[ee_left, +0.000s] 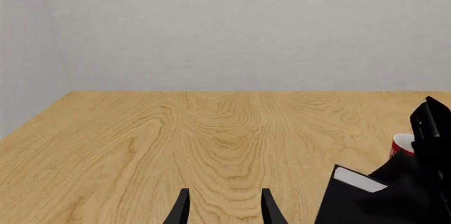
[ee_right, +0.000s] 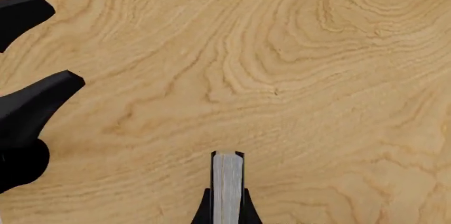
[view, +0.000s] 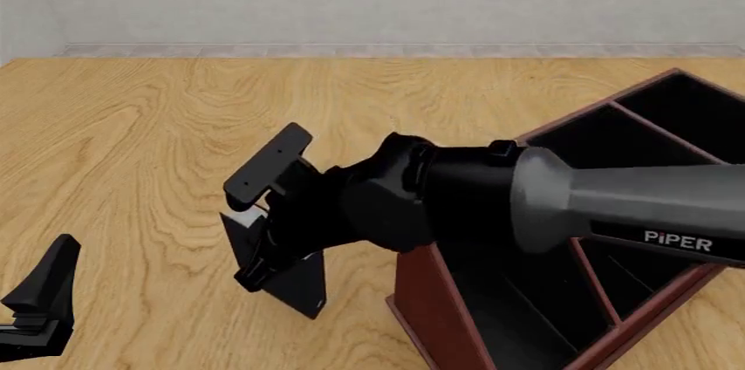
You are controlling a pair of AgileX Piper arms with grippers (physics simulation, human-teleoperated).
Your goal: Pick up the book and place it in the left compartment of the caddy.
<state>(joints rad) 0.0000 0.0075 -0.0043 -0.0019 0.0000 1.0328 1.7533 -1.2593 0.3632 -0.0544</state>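
Already the book (view: 291, 287) is off the wood-grain surface (view: 152, 126), pinched on its covers by the right end effector (ee_right: 227, 203), its matte black boards and pale page edge showing. It hangs just beside the caddy (view: 425, 318), at its nine o'clock. Left: carry it over the long black-lined left compartment (view: 512, 309) and release. The left end effector (ee_left: 224, 208), idle, stands narrowly parted.
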